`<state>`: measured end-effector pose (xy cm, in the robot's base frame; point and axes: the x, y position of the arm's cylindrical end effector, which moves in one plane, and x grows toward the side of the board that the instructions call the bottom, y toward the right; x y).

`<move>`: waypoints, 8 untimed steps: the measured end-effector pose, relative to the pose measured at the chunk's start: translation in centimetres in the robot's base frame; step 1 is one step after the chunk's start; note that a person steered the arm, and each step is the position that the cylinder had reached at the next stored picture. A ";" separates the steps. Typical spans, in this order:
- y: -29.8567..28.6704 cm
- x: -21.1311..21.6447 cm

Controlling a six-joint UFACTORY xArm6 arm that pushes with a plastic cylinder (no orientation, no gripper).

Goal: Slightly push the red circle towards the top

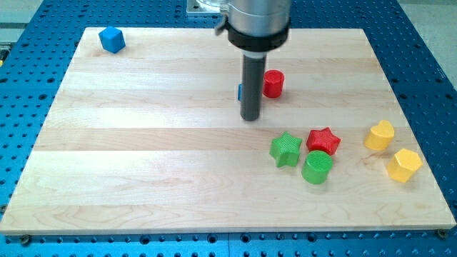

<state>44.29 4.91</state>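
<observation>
The red circle point(273, 83), a short red cylinder, stands on the wooden board point(143, 143) right of centre, in the upper half. My tip point(250, 118) rests on the board just below and to the left of it, a short gap away. The dark rod rises from the tip and hides most of a small blue block point(240, 92), whose shape cannot be made out, just left of the red circle.
A blue cube point(112, 39) sits at the board's top left. A green star point(285, 149), a red star point(323, 140) and a green cylinder point(316, 167) cluster lower right. Two yellow blocks point(379, 134) point(404, 165) lie near the right edge.
</observation>
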 end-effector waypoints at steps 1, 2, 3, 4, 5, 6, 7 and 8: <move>0.7 -0.2; -1.5 -2.7; -4.8 -4.7; -5.1 -4.2; -3.2 -2.5; -0.3 -1.9; 5.9 -2.6; 3.1 -8.0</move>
<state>36.31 7.98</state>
